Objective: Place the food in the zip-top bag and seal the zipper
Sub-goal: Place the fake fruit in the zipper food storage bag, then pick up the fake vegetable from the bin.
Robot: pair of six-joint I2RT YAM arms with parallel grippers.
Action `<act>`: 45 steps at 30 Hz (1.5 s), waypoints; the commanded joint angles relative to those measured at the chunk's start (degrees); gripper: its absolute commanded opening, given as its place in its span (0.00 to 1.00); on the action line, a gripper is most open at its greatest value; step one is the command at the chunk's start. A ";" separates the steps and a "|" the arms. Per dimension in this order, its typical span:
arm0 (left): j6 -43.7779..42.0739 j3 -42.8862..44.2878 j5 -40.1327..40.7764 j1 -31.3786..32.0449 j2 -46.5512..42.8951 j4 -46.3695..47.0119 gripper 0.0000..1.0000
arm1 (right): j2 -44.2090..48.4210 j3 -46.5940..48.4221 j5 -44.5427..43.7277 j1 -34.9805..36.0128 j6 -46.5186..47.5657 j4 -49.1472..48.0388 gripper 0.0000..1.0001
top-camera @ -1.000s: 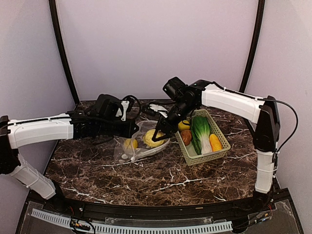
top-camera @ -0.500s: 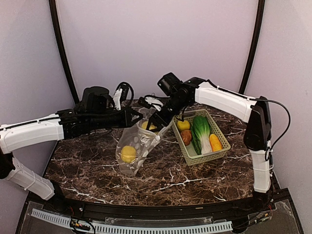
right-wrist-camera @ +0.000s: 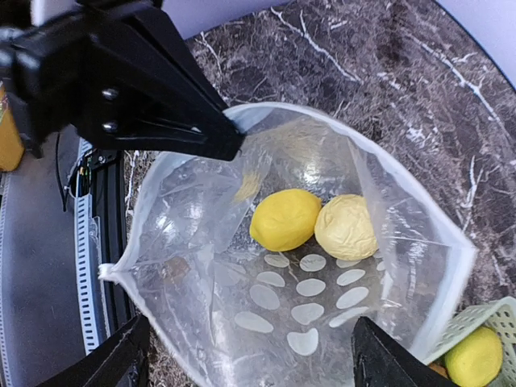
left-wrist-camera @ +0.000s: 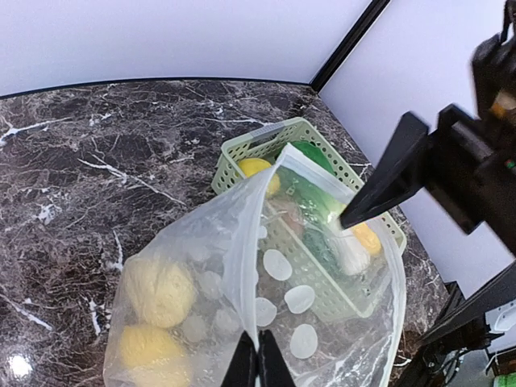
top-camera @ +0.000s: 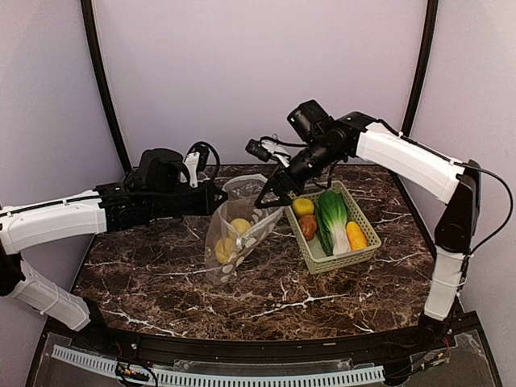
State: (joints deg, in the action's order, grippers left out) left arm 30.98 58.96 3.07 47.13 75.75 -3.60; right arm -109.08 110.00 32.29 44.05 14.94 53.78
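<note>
— Where on the table [top-camera: 161,290] is the zip-top bag [top-camera: 234,242]?

— Around the middle, hung by its rim just left of the basket [top-camera: 343,262]. Its lower corner seems to rest on the marble. The left gripper [top-camera: 219,196] is clamped tight on the near rim, and that one pinch holds the mouth up.

— And the right gripper [top-camera: 272,192]?

— Jaws spread wide with nothing in them. It hovers over the mouth on the basket side.

— What's left to load?

— The cabbage [top-camera: 330,218] is the biggest. Then there's an orange piece [top-camera: 355,235], a yellow piece [top-camera: 303,207] and a brown piece [top-camera: 307,227], all in the basket toward the table's right edge. A lemon-yellow piece [right-wrist-camera: 282,219] and a pale piece [right-wrist-camera: 345,227] already lie in the bag.

— Risks?

— With only one side held, I'd judge the mouth could sag shut. The film could also slip from the pinch as weight is added. The cabbage looks tight for that opening, and the basket's walls and packed neighbours crowd any grasp. The zipper [left-wrist-camera: 231,250] is unsealed.
</note>
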 commanded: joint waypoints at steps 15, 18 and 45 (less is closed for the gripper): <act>-20.96 18.61 7.96 -1.52 5.15 -27.84 0.01 | 14.34 -23.02 1.99 -20.41 5.78 -6.25 0.77; -20.17 18.03 4.31 -1.52 7.51 -27.37 0.01 | 12.87 -26.61 -0.33 -20.74 6.05 -8.18 0.75; -15.14 15.66 -2.90 -1.52 10.33 -23.06 0.01 | -1.95 -20.61 -27.30 -23.48 -9.09 -9.76 0.65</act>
State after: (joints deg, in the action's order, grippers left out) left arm 15.18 75.94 0.84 45.84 88.36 -26.70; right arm -109.60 85.82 9.96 20.69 9.52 44.36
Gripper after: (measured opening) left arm 0.007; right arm 0.663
